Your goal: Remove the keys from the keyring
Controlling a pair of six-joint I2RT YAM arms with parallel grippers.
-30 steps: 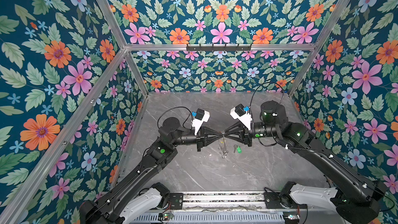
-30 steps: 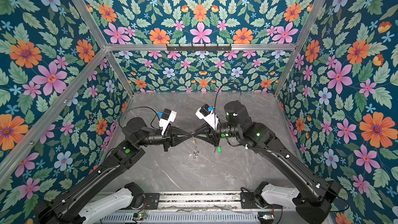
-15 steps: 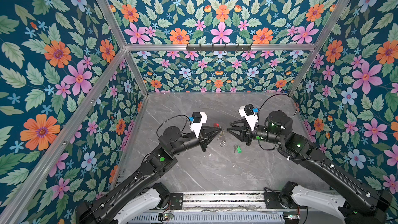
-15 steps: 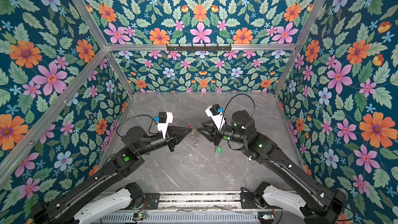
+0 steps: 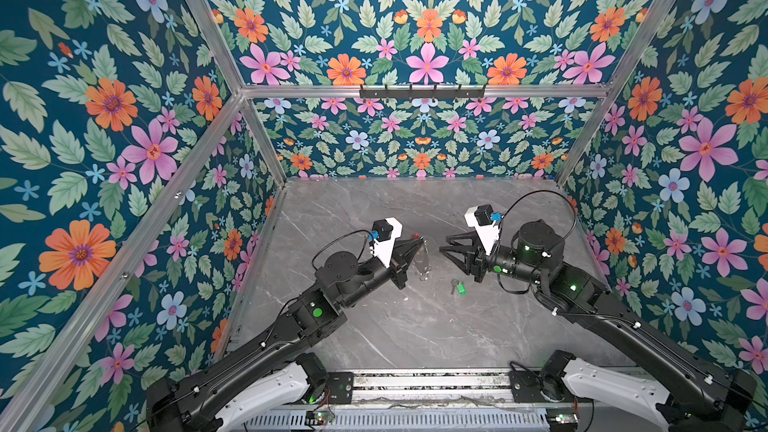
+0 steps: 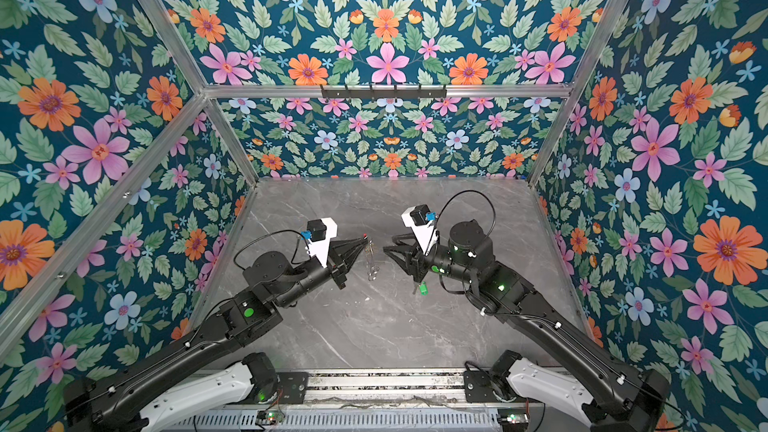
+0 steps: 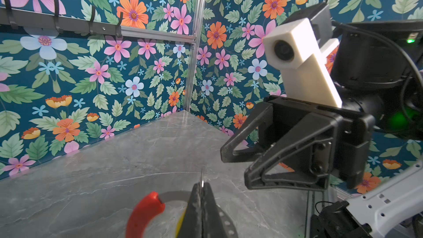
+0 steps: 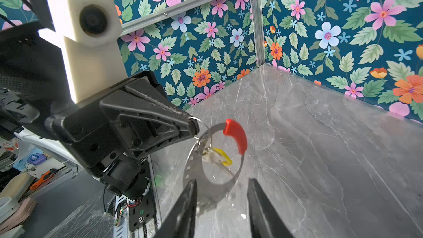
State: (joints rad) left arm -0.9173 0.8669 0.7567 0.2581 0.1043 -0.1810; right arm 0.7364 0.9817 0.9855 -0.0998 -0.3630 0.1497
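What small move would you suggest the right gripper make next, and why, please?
Probably ease the open right gripper forward and close it on the yellow key. The left gripper is shut on the keyring, holding it up. The yellow key hangs from it, while the green key already lies on the table.

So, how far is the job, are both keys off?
Half done. The green key lies free on the table. In hand: the left gripper holds the keyring up; the right gripper is open, empty. Left: the yellow key hangs on the keyring.
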